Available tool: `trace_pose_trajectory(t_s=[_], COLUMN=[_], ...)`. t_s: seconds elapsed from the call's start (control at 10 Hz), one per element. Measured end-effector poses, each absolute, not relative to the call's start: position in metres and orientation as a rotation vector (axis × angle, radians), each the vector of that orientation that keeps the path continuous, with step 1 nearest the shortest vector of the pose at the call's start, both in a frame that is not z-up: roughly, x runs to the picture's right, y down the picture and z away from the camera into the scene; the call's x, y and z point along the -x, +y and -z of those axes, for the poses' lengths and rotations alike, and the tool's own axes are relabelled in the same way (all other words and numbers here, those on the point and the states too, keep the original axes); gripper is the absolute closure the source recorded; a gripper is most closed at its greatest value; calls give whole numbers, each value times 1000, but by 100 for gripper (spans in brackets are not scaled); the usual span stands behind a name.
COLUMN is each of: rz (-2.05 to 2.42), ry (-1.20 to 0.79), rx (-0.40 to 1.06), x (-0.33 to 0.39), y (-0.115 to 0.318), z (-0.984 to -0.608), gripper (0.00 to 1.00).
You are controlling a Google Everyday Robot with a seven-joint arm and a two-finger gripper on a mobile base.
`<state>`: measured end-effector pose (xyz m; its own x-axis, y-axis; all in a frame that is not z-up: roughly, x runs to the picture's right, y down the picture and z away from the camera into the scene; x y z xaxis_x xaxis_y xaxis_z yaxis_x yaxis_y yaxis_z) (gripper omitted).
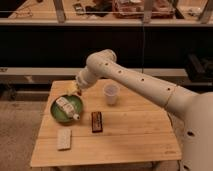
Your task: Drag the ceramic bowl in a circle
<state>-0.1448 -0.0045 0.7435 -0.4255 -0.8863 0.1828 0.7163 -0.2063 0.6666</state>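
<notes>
The ceramic bowl (59, 116) is shallow, round and glossy green. It sits on the left part of the wooden table (130, 137). A white bottle-like item (68, 107) lies inside it. My gripper (75, 90) hangs from the white arm (125, 75) and appears by the bowl's far right rim in the picture. Its tip is not clear there, so I cannot tell how high it is or if it touches the bowl.
A small white cup (111, 93) stands right of the bowl, close to the arm. A dark rectangular bar (96, 121) lies in front of the cup. A pale flat pad (64, 139) lies near the front left. Dark shelving runs behind the table.
</notes>
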Motion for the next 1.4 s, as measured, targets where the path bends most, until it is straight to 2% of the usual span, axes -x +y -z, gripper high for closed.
trace_pose_trajectory(t_s=[0.3,0.5,0.8,1.4], rz=[1809,1777,1707,1751], ry=[-836,-830,-895,-972], rx=[-214,-157,-146,-104], x=[132,121,132,141], y=[-5,-3,2,16], z=[-797,-853,-898,-918], gripper=[42,42,42,42])
